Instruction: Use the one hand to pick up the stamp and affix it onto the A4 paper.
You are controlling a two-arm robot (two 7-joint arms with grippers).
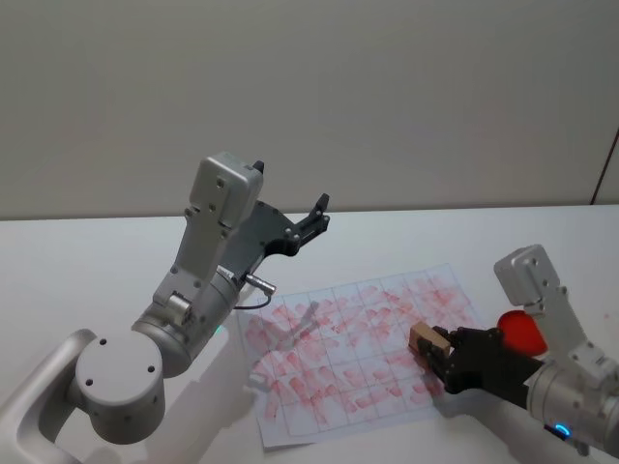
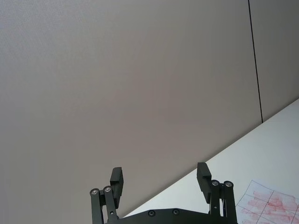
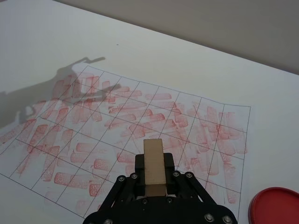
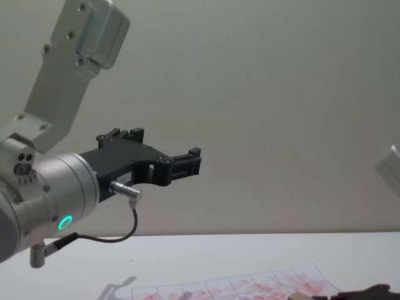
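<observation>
While the right gripper [image 1: 440, 350] clamps the wooden stamp [image 3: 154, 164] between its closed fingers, you have the block poised at the right side of the A4 paper [image 1: 329, 382], in the half nearer the robot. Whether the stamp already touches the sheet cannot be told from these views.

The step in hand looks like the pressing itself. Nearly every cell of the grid carries smeared red marks, many of them stretched into streaks, so aim for the palest cell within reach. Level the stamp's printing face with the sheet before contact. Which face carries the ink is not visible, so check the tilt first. Then go straight down, hold firm, and come straight up, because any sideways drift will likely smear the print like its neighbours.

The paper lies loose on the white tabletop [image 1: 77, 261] and may shift or cling to the stamp as you lift, so lift slowly. Mind the round red ink pad [image 3: 275, 205] just beside the sheet's right edge.

The left gripper [image 2: 159, 173] hangs high over the tabletop, well apart from the work, its fingers spread wide and holding nothing.
</observation>
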